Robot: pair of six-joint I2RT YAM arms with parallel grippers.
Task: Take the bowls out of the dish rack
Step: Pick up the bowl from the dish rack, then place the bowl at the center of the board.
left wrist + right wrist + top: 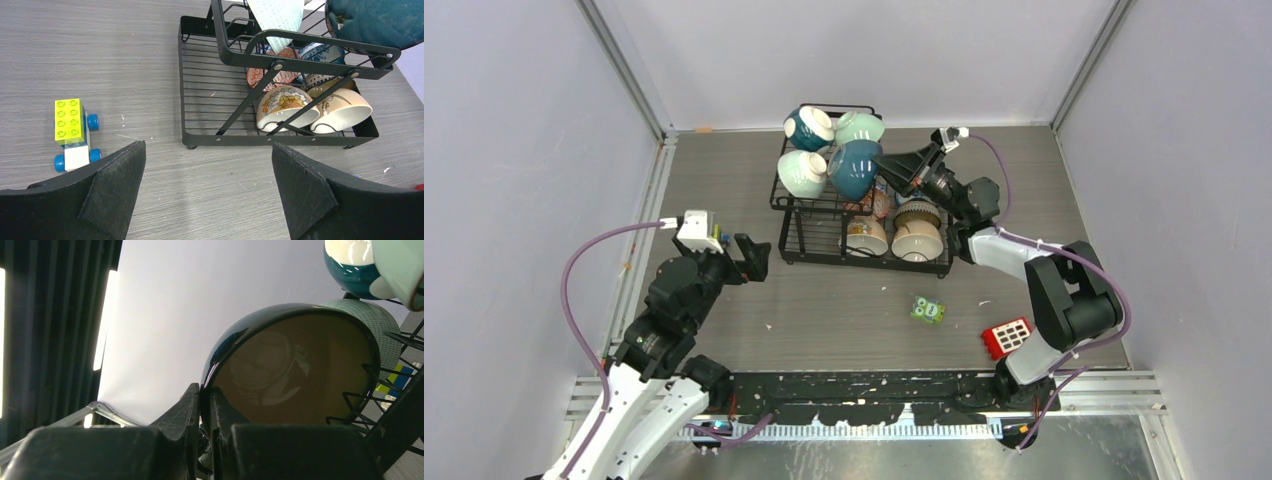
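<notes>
The black wire dish rack [864, 262] stands at the back middle of the table. Its upper basket holds a dark teal bowl [854, 168], another teal bowl [809, 127] and two mint bowls [860, 126]. My right gripper [886, 170] is shut on the dark teal bowl's rim [295, 370], one finger inside and one outside. Cream patterned bowls [285, 105] lie in the lower tray, with a reddish one [257, 75] behind. My left gripper [209, 155] is open and holds nothing, high over the table, left of the dish rack's [280, 139] front left corner.
A yellow and blue toy brick car [72, 132] sits left of the rack. A green toy block [928, 310] and a red block [1007, 337] lie on the table in front of the rack, near the right arm's base. Grey walls close in both sides.
</notes>
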